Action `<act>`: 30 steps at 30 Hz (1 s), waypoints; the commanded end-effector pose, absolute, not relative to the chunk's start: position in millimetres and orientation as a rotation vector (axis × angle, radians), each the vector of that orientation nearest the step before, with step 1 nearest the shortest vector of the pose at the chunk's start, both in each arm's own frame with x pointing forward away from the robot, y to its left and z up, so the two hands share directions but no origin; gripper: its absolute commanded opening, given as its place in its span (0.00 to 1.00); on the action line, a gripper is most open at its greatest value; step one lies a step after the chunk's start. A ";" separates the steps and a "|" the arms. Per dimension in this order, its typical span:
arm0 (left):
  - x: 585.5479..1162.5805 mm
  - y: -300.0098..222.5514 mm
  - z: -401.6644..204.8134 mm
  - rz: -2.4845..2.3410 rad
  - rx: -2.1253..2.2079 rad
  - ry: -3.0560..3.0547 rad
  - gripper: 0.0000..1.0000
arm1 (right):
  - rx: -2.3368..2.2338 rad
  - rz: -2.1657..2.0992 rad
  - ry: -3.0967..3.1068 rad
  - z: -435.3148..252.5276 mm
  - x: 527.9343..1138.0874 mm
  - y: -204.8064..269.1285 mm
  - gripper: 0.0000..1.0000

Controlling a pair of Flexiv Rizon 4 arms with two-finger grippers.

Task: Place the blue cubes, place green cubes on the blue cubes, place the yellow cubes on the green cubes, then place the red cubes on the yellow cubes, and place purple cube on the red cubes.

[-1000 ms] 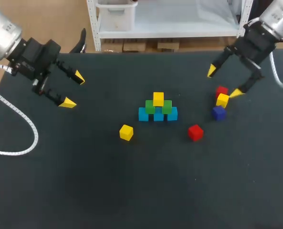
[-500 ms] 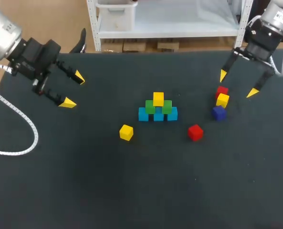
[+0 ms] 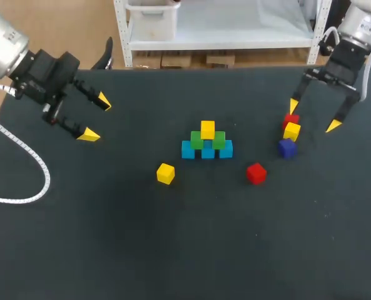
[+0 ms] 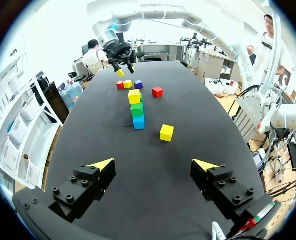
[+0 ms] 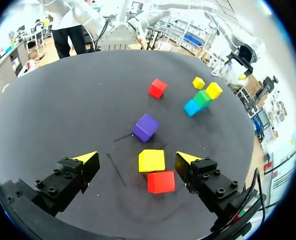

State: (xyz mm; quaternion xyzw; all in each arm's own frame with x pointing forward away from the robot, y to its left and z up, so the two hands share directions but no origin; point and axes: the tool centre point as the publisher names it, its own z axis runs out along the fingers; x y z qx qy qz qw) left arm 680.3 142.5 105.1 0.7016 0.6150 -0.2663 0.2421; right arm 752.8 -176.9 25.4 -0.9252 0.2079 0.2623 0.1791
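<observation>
Mid-table stands a pyramid: three blue cubes, two green cubes on them, and one yellow cube on top. A loose yellow cube lies in front to the left, a red cube in front to the right. Farther right, a red cube, a yellow cube and a purple cube sit in a row. My right gripper hangs open beside them; the yellow cube and red cube show between its fingers, untouched. My left gripper is open at the far left, holding nothing.
The black table spreads wide in front of the pyramid. A white cable loops from my left arm over the table's left side.
My right gripper has turned at the wrist and shifted right and down towards the red, yellow and purple row. The left arm and all cubes have stayed put.
</observation>
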 end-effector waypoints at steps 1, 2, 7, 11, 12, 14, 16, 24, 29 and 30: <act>680.8 143.7 104.4 -0.729 1.919 1.676 1.00 | -2.640 0.691 0.566 23.4 750.2 -174.8 1.00; 680.8 143.7 104.4 -0.729 1.919 1.676 1.00 | -2.645 0.684 0.564 23.0 749.5 -174.2 1.00; 680.8 143.7 104.4 -0.729 1.919 1.676 1.00 | -2.704 0.552 0.564 21.6 744.5 -169.4 1.00; 680.8 143.7 104.4 -0.729 1.919 1.676 1.00 | -2.728 0.470 0.566 22.7 739.8 -164.4 1.00; 680.8 143.7 104.4 -0.729 1.919 1.676 1.00 | -2.731 0.460 0.573 22.5 739.2 -163.4 1.00; 680.8 143.7 104.4 -0.729 1.919 1.676 1.00 | -2.737 0.434 0.594 22.1 737.5 -160.6 1.00; 680.8 143.7 104.4 -0.729 1.919 1.676 1.00 | -2.752 0.397 0.610 20.2 735.6 -158.5 1.00; 680.8 143.7 104.4 -0.729 1.919 1.676 1.00 | -2.811 0.247 0.676 16.7 730.7 -152.0 1.00; 680.8 143.7 104.4 -0.729 1.919 1.676 1.00 | -2.868 0.121 0.711 13.6 731.0 -149.3 1.00; 680.8 143.7 104.4 -0.729 1.919 1.676 1.00 | -2.870 0.115 0.711 13.5 731.0 -149.2 1.00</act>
